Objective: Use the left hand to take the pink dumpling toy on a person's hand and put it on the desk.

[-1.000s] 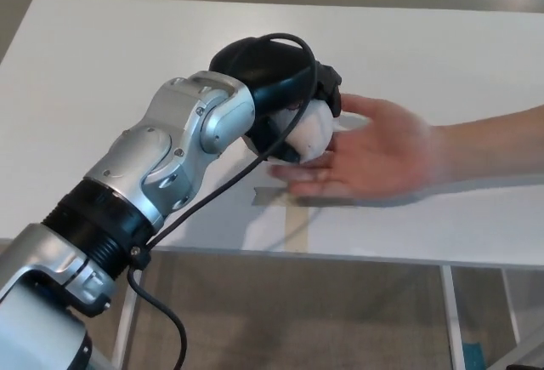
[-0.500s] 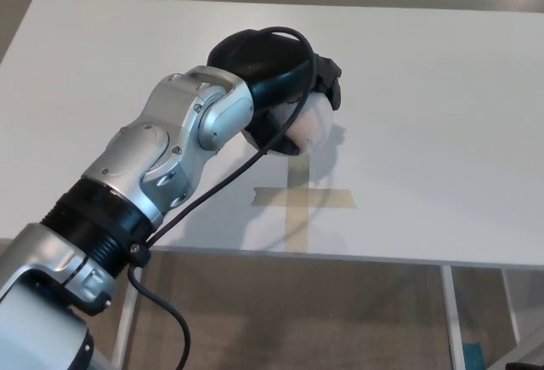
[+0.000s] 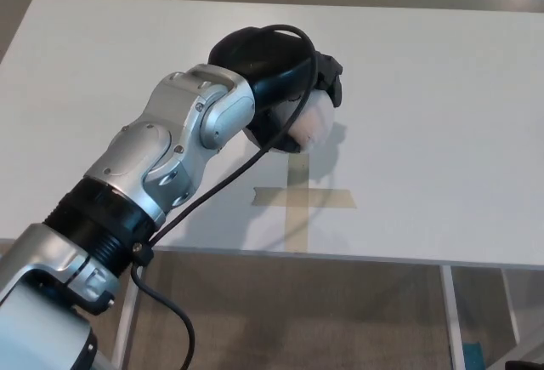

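Since a second ago the person's hand has gone from the right side of the view, and your left hand now carries the toy alone; over the last half second the arm has barely shifted. Reading from the left, you see the silver left arm rising from the lower left corner, its black cuff and grey joints angled up toward the middle of the white desk. A black cable loops off the wrist, runs down the front of the forearm and hangs below the desk's near edge. At the end of the arm your left hand has its black fingers curled over the top of the pink dumpling toy, which shows as a pale, rounded shape pressed into the palm with its lower right side exposed. You cannot tell from this view whether the toy touches the desk or is held just above it; its shadow falls on the surface to its right. Below the toy and a little to the right, a cross of tan tape lies flat on the desk near its front edge.
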You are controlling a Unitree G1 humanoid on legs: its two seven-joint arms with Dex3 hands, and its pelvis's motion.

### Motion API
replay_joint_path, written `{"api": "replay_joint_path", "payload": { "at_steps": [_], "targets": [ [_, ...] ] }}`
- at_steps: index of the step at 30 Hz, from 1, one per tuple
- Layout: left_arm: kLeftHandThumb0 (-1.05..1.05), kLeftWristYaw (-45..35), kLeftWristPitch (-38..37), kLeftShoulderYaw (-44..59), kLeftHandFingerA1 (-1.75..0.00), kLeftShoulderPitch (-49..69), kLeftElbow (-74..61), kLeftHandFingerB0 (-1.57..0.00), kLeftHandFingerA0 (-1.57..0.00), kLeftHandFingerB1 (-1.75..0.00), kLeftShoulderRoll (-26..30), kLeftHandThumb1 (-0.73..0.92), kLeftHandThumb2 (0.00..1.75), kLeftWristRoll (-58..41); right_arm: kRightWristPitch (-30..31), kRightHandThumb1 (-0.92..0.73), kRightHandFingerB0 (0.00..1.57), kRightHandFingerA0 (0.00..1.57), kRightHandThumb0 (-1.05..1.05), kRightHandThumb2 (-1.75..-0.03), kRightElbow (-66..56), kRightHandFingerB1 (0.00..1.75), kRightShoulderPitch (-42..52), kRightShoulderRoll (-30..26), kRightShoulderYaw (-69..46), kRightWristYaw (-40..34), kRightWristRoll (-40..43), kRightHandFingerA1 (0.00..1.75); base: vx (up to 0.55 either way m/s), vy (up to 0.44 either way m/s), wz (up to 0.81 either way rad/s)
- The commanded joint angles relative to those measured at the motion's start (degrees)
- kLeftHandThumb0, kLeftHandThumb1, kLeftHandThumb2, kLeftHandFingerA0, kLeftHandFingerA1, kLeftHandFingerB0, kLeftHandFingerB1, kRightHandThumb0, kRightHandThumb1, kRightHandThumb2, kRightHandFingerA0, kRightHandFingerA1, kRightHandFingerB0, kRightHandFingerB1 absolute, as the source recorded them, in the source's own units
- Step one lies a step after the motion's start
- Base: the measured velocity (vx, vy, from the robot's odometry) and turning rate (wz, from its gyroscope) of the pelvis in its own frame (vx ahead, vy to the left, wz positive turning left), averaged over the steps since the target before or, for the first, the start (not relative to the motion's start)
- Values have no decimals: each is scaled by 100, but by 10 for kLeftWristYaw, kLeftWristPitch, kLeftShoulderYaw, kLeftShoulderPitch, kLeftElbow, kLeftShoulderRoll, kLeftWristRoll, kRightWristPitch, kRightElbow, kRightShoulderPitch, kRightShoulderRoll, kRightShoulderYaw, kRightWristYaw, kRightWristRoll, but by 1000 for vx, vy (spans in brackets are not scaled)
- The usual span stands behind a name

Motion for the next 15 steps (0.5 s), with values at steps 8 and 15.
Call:
{"api": "replay_joint_path", "payload": {
  "at_steps": [8, 15],
  "targets": [
    [-28, -13, -61, 125, -159, 6, -88, -86, -70, -77, 75, 73, 64, -63, 10, -74, 49, 57, -27, -62, 3, 40, 0, -6, -1, 10, 4, 43, 0, 0, 0],
    [-37, -19, -91, 192, -125, 47, -88, -68, -91, -63, 151, 63, 93, -80, 7, -74, 49, 57, -27, -62, 3, 40, 9, -8, 1, 12, 2, 43, 0, 0, 0]
  ]
}}
